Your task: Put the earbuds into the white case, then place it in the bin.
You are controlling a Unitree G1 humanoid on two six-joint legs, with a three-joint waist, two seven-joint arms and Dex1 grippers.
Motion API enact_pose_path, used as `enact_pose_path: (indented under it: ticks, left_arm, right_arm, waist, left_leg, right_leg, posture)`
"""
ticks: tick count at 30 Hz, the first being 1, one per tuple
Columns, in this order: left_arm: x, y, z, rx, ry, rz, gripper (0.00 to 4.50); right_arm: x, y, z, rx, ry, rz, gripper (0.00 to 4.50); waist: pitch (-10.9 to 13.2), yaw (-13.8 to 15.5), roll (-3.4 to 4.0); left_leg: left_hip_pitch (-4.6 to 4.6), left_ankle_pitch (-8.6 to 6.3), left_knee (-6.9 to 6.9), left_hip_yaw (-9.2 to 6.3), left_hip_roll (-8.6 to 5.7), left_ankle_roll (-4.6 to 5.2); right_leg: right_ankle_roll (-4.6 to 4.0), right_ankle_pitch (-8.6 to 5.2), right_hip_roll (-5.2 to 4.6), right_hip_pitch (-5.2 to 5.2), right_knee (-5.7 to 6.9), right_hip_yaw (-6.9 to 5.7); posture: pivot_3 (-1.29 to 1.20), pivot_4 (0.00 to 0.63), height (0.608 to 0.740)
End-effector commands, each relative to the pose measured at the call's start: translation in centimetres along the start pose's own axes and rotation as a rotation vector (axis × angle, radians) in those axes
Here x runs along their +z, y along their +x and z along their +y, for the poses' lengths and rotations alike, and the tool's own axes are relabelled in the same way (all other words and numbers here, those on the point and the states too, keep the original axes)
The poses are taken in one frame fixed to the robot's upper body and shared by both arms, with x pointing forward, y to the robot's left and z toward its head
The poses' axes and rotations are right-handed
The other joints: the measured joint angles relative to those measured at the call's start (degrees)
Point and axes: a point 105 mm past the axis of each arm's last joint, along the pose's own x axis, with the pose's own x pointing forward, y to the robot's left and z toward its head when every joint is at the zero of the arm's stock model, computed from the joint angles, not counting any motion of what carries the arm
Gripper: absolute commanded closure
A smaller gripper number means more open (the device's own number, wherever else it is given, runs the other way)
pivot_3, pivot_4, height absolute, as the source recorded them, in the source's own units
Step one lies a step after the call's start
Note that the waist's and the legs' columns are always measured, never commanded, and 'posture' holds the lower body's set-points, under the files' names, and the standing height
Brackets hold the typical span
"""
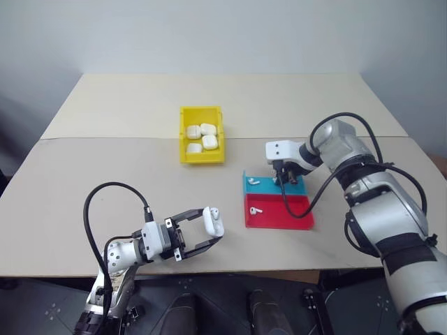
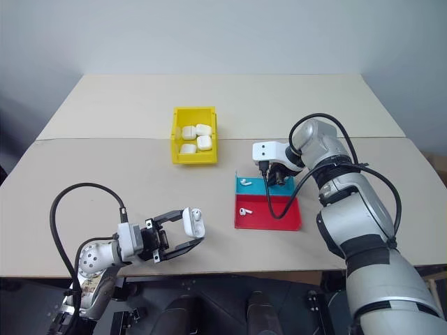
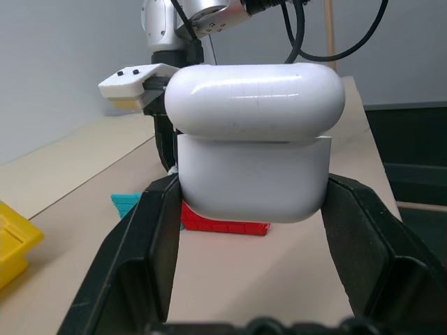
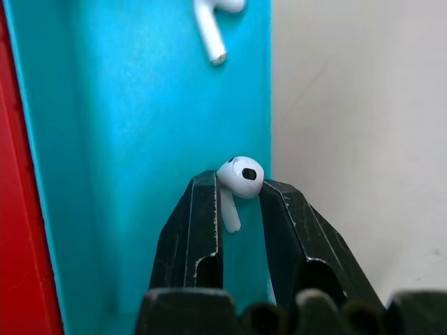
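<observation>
Right wrist view shows the right gripper (image 4: 239,192) closed on 1 earbud (image 4: 241,178), its 2 black fingers (image 4: 199,223) pinching the rounded head at the tips so the stem sits loose between them, over the blue tray (image 4: 140,139); a second earbud (image 4: 209,24) lies farther along that tray. Pinching by the head probably leaves the stem end free to slide into a socket of the case. From the head camera, a third earbud (image 1: 254,208) rests in the red tray (image 1: 293,213) just beside the blue one, near the right gripper. The left gripper (image 1: 213,234) is clamped on the white case (image 1: 212,221), holding it by its lower body above the table's (image 1: 84,174) near edge, with an earbud standing up at the case's top in the head views. That grip seems meant to present the case as a steady target for the other arm. The held earbud is well apart from the case, so it must travel across towards the left hand. The bin (image 1: 202,155) sits farther back, between the 2 arms, with 4 white cases (image 1: 202,137) already inside.
</observation>
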Motion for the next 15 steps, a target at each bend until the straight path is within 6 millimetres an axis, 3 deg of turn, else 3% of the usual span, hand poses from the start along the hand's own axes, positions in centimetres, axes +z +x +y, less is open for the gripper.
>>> enact_pose_path:
  ticks: [1,4,10,13,15]
  left_arm:
    - [2.7,1.3,0.6,0.012,0.032,-0.104,1.78]
    - [3.6,2.1,1.0,0.012,0.027,-0.142,1.78]
    - [4.8,3.8,2.3,0.029,-0.026,-0.128,1.78]
    - [6.1,5.3,2.7,-0.012,-0.045,-0.175,1.78]
    - [6.8,6.0,2.8,-0.048,-0.050,-0.197,1.78]
  right_arm:
    - [2.9,-4.7,-0.7,-0.093,0.038,-0.213,3.87]
    - [4.3,-8.8,0.4,-0.151,0.172,-0.438,3.87]
    - [5.6,-15.6,5.6,-0.169,0.373,-0.880,3.87]
    - [6.5,-17.9,8.6,-0.084,0.454,-1.111,3.87]
    - [6.9,-18.4,10.5,-0.058,0.452,-1.193,3.87]
  waist:
    - [0.00,0.34,0.01]
    - [0.00,0.84,0.00]
    - [0.00,1.63,-0.01]
    - [-0.01,1.58,-0.01]
    - [-0.03,1.43,-0.02]
  left_leg:
    - [-0.04,0.00,0.00,-0.02,0.00,0.00]
    - [-0.10,0.00,0.00,-0.09,0.00,0.00]
    - [-0.12,0.00,0.09,-0.15,-0.01,0.00]
    - [-0.10,0.00,0.19,-0.15,-0.02,0.01]
    - [-0.07,0.00,0.20,-0.15,0.00,0.01]
  right_leg:
    - [0.00,0.00,0.00,-0.01,-0.01,0.00]
    - [0.02,-0.01,0.00,-0.01,-0.02,-0.02]
    - [0.05,-0.03,0.05,0.03,-0.01,-0.03]
    - [0.07,-0.03,0.08,0.09,0.05,-0.03]
    - [0.08,-0.02,0.12,0.16,0.04,-0.02]
  posture:
    - [0.00,0.150,0.740]
    - [0.00,0.150,0.740]
    - [0.00,0.150,0.740]
    - [0.00,0.150,0.740]
    - [0.00,0.150,0.740]
